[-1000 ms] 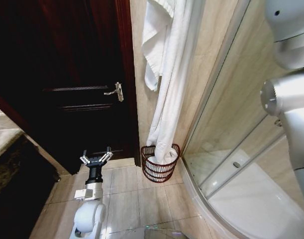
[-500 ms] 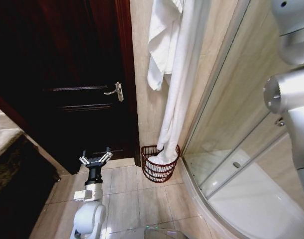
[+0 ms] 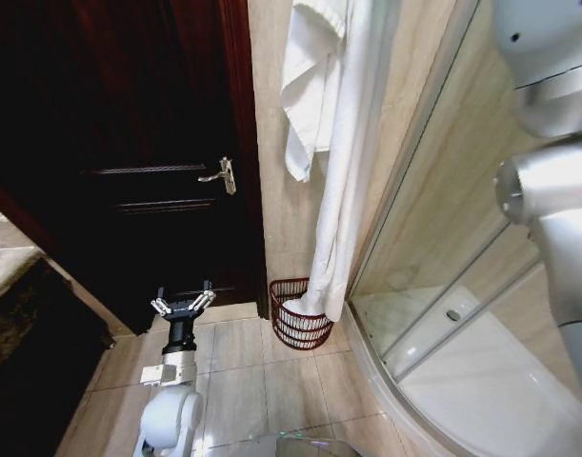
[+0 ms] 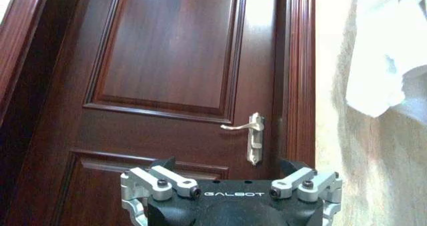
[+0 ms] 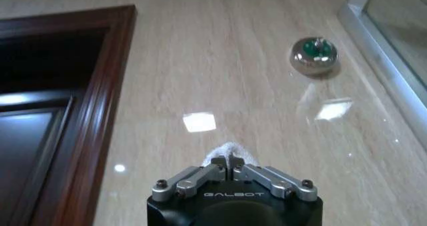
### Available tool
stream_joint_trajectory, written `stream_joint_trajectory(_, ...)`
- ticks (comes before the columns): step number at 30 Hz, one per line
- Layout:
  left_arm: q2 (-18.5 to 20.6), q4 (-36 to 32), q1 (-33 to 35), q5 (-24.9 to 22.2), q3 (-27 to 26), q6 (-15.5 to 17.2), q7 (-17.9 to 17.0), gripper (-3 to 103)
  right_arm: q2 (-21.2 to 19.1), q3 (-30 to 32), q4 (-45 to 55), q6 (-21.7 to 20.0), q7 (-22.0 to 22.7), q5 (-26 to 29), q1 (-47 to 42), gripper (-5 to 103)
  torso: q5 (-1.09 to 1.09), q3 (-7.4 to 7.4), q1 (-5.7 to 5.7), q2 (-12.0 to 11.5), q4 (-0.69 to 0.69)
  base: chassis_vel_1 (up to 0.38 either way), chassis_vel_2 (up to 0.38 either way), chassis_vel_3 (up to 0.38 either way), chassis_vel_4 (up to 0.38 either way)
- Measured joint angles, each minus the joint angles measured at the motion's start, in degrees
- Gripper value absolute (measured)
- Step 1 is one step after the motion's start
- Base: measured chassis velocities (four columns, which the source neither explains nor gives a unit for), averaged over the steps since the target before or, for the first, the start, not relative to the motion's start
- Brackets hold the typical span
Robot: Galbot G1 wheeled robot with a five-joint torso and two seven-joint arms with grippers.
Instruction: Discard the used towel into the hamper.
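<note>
Above hamper [image 3: 298, 327]: towel [image 3: 340, 162], right gripper [image 5: 227, 165].

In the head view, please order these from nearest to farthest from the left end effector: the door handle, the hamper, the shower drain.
Measured from the left end effector, low in front of the dark door:
1. The hamper, on the floor to its right, beside the door frame.
2. The door handle, up on the door above it; nearly as close in the picture, but plainly higher.
3. The shower drain, far right, behind the glass.

One towel [image 3: 333, 143], one hamper [image 3: 298, 319], one door [image 3: 129, 143], two hands [image 3: 182, 305] [image 5: 230, 162].
</note>
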Motion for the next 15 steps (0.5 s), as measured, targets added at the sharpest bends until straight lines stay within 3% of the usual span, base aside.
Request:
stream_joint_trajectory(6, 0.2, 0.2, 0.0, -0.1, -0.1, 0.0, 0.0, 100, -0.1, 0.0, -0.3, 0.6, -0.9, -0.8, -0.5, 2, 0.01, 0.0, 0.0, 0.0, -0.01, 0.0, 0.0, 0.0, 0.0)
stream_joint_trajectory(15, 0.2, 0.4, -0.1, -0.5, -0.2, 0.0, 0.0, 100, 2.7, 1.4, -5.2, 1.0, -2.9, -3.3, 1.8, 2, -0.02, -0.04, -0.04, 0.0, 0.0, 0.0, 0.0, 0.0, 0.0)
